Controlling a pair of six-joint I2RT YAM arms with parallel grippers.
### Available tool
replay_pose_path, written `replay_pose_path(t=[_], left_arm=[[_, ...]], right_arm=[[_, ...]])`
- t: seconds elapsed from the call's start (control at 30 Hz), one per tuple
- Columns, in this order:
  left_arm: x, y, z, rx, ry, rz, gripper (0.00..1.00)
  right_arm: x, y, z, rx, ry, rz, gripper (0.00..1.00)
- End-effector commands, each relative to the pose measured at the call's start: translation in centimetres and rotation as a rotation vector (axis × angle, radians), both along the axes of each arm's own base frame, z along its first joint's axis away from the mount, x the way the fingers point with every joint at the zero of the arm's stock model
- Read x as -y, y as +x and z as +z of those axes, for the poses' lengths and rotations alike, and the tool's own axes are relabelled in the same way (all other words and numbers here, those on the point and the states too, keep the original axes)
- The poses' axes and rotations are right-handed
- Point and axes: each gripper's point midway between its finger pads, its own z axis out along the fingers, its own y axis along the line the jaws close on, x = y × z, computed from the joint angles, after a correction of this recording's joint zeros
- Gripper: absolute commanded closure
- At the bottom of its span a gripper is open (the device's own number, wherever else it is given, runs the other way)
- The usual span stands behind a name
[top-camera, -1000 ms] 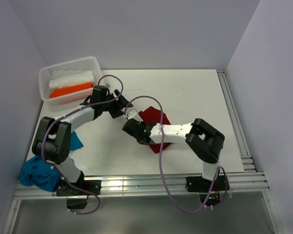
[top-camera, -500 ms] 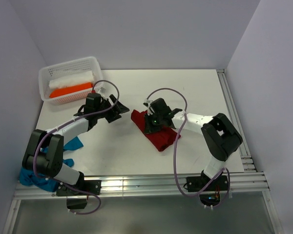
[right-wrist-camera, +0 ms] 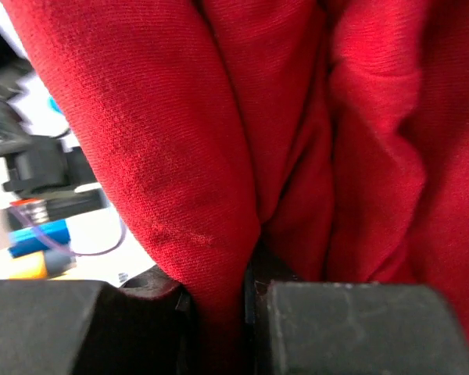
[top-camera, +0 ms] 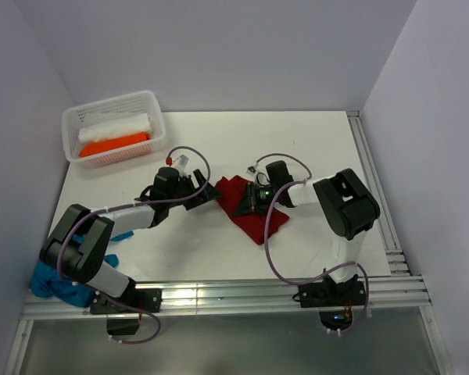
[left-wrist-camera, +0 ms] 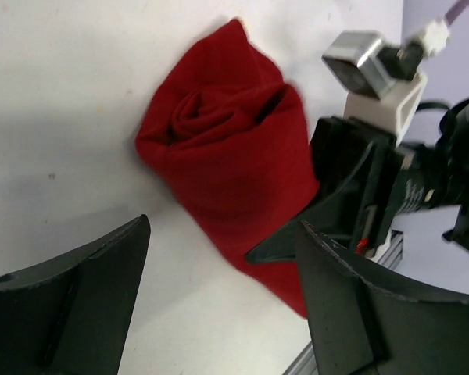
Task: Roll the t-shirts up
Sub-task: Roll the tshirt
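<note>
The dark red t-shirt (top-camera: 255,221) lies bunched in a loose roll at the table's middle, its spiral end showing in the left wrist view (left-wrist-camera: 219,148). My right gripper (top-camera: 248,199) is shut on a fold of that red cloth (right-wrist-camera: 180,141), which fills the right wrist view between the fingers (right-wrist-camera: 359,328). Just left of the shirt, my left gripper (top-camera: 203,194) stands open a little above the table, nothing between its fingers (left-wrist-camera: 70,305). A teal-blue t-shirt (top-camera: 59,280) lies heaped at the near left by the left arm's base.
A white perforated basket (top-camera: 109,103) stands at the far left corner with a white roll (top-camera: 117,125) and an orange roll (top-camera: 113,144) in it. Metal rails (top-camera: 219,293) run along the near edge and right side (top-camera: 371,180).
My right gripper has turned in place, bunching the red cloth. The left gripper came down and right, closer to the shirt.
</note>
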Motion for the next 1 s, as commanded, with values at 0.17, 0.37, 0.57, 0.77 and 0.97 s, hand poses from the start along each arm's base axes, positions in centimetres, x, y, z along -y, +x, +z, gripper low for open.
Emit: replay_pose_path(t=[0.17, 0.37, 0.57, 0.77, 0.97], left_arm=[[0.4, -0.1, 0.0, 0.142, -0.034, 0.004, 0.07], [1.1, 0.0, 0.1, 0.205, -0.103, -0.013, 0.06], [1.6, 1.0, -0.5, 0.243, -0.112, -0.018, 0.00], [1.7, 2.6, -1.1, 0.243, -0.068, -0.015, 0.01], [2.0, 3.9, -1.6, 0.266, -0.094, -0.021, 0.01]], right_arm=[[0.8, 0.3, -2.2, -0.100, 0.017, -0.025, 1.00], [1.2, 0.3, -4.3, -0.170, -0.007, -0.039, 1.00], [1.0, 0.5, -4.2, -0.181, 0.011, -0.038, 1.00], [0.9, 0.3, -4.0, -0.187, 0.023, -0.034, 1.00], [1.0, 0.2, -4.3, -0.193, 0.015, -0.034, 1.00]])
